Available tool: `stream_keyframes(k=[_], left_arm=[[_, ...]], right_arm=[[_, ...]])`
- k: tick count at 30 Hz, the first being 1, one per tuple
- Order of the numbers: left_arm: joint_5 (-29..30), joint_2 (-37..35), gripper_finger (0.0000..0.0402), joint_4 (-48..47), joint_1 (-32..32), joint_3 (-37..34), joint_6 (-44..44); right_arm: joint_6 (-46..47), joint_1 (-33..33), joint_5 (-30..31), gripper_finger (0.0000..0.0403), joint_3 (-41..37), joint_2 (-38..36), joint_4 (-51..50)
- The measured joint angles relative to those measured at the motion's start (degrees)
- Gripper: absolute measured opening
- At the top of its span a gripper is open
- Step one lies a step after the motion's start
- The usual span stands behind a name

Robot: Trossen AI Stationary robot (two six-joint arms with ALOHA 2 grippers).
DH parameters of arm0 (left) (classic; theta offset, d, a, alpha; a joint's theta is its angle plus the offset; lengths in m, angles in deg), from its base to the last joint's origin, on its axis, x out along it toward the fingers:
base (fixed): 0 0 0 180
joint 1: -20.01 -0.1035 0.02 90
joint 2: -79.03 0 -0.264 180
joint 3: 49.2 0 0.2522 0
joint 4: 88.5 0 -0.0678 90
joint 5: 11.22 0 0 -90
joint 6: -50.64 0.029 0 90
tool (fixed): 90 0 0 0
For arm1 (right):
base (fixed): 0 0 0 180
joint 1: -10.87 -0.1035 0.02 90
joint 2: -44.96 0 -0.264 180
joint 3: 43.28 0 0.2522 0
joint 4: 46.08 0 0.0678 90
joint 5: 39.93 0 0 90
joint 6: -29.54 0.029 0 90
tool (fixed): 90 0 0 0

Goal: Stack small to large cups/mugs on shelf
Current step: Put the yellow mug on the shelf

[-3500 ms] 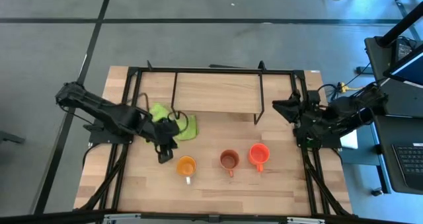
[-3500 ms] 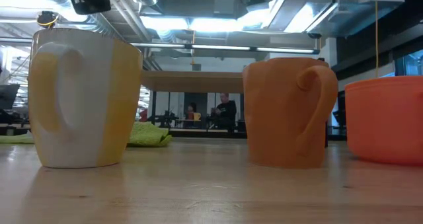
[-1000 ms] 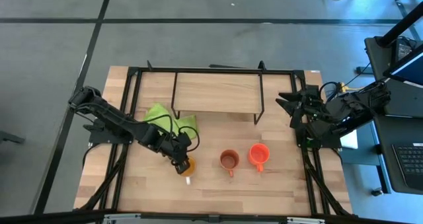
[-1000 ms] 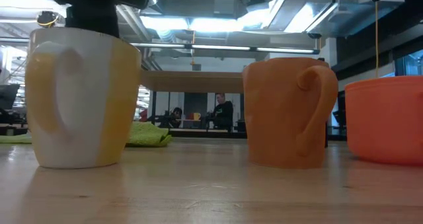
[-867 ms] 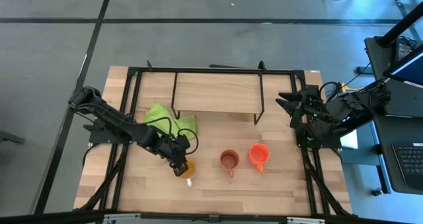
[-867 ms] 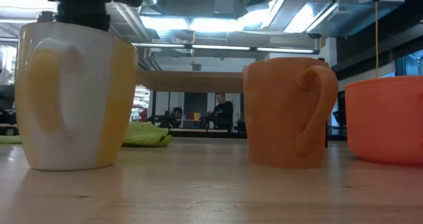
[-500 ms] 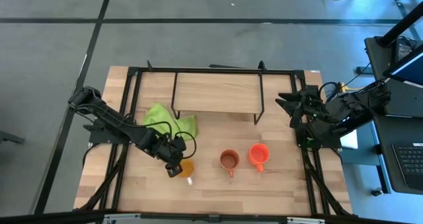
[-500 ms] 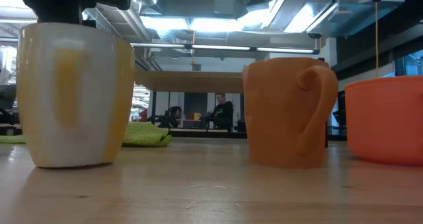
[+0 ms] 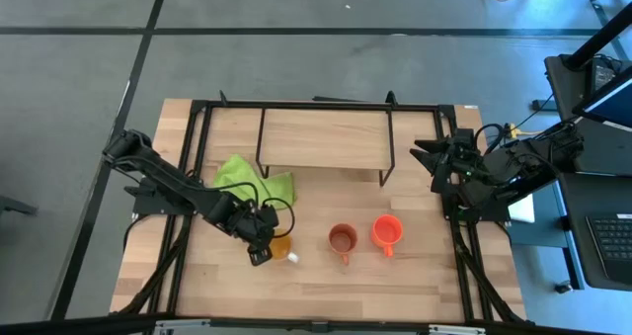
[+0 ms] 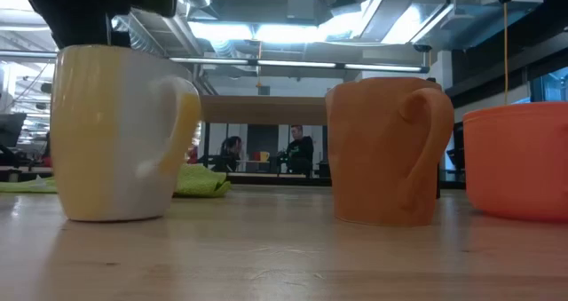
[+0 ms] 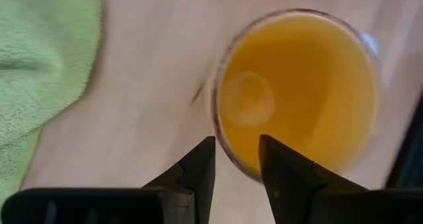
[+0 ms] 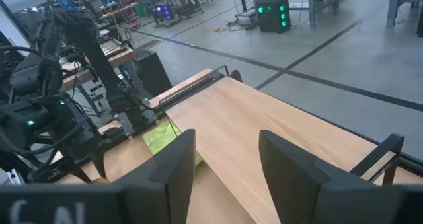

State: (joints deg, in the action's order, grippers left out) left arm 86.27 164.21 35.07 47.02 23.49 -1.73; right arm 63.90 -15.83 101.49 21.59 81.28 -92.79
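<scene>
Left gripper [image 9: 262, 248] is part open over the yellow mug's [image 9: 280, 247] rim, one finger inside and one outside; mug stands on the table [image 9: 415, 276], green cloth [image 9: 259, 182] just behind the gripper, brown mug [image 9: 342, 240] and red mug [image 9: 386, 231] off to its right; shelf [image 9: 324, 138] beyond; right gripper [image 9: 427, 159] part open, holding nothing, at the shelf's right end

Overhead and table-level views share the yellow mug [image 9: 281, 246]; left wrist view looks down into it, right wrist view looks forward.
</scene>
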Motion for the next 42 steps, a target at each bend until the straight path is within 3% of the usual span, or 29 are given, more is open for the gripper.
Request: stream_keyframes(k=[11,22,29,34,39,42], left_arm=[[0.93,0.03,0.0100,2.67,-1.94,-2.70,-1.95],[2.21,0.03,0.0012,2.57,-2.10,-2.79,-0.99],[3.26,0.03,0.0018,2.55,-1.87,-2.79,-1.01],[0.08,0.03,0.0010,2.54,-1.89,-2.69,-1.01],[-2.01,0.03,0.0010,0.13,-2.32,2.10,-0.35],[-2.29,0.03,0.0010,-6.91,-4.05,8.59,2.00]], right_arm=[[-0.02,0.02,0.02,0.0169,0.00,0.00,0.02],[0.02,0.00,0.07,0.0168,0.00,-0.09,0.02],[0.05,0.00,1.00,0.0168,-0.02,-0.09,0.02],[1.00,0.00,1.50,0.0168,-0.02,-0.11,0.02],[4.22,0.00,2.45,0.0168,-0.02,-0.11,-3.78],[8.29,0.00,3.11,0.0168,-0.02,-0.11,-8.06]])
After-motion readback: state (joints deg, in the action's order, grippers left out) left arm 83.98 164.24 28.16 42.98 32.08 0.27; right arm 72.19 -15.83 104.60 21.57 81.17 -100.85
